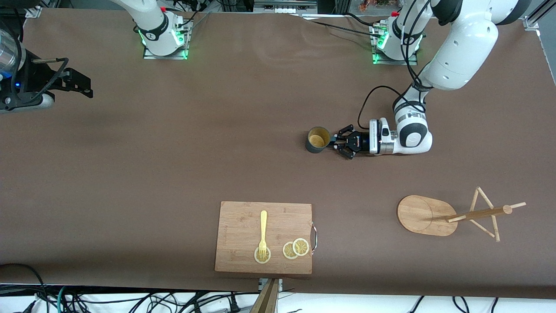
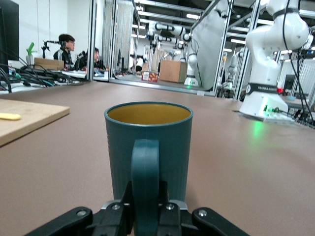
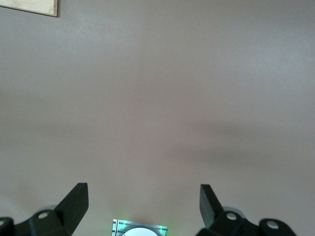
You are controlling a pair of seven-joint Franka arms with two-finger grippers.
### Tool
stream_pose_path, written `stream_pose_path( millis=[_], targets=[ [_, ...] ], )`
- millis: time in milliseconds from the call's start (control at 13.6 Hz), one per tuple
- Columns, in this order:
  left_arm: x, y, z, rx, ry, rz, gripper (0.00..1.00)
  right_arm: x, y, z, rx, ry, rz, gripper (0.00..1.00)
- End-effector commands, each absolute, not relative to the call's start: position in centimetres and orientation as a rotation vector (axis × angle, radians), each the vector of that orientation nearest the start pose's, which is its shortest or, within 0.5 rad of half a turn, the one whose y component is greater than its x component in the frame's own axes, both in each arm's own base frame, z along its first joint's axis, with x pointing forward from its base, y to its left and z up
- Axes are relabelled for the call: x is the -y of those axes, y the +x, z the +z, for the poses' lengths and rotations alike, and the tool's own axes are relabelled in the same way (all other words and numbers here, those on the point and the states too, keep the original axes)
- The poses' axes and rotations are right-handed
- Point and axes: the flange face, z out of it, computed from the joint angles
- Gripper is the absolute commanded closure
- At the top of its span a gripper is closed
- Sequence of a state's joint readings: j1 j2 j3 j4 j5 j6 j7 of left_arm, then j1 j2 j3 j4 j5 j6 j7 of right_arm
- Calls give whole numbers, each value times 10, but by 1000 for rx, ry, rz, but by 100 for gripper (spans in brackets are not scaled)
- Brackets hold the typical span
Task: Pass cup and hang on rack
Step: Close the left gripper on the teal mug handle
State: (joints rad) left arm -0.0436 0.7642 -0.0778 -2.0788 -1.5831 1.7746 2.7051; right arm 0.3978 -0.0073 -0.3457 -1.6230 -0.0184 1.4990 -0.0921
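The left claw (image 1: 338, 144) is clamped on the handle of the cup (image 1: 317, 139), which stands upright on the bench (image 1: 173, 152) at centre frame. Lift straight up before travelling, keeping the cup level. The right claw (image 3: 143, 202) waits at the frame's upper left, fingers apart.

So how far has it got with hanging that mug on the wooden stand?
Early days. The left gripper has shut on the cup's handle, and the cup stands on the table. The right gripper waits open at its end. Lifting, passing, and hanging on the rack remain; no peg holds anything.
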Motion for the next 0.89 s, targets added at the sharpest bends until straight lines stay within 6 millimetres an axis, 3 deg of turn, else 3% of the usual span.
stream_pose_path(
  millis=[0, 295, 812],
  targets=[
    [129, 501, 83, 1200, 1322, 1015, 87, -25, 542, 604, 248, -3152, 200, 0],
    [58, 529, 130, 1268, 1367, 889, 93, -27, 543, 604, 253, -3152, 198, 0],
    [-64, 516, 137, 1103, 1450, 785, 94, -27, 542, 604, 250, -3152, 200, 0]
  ],
)
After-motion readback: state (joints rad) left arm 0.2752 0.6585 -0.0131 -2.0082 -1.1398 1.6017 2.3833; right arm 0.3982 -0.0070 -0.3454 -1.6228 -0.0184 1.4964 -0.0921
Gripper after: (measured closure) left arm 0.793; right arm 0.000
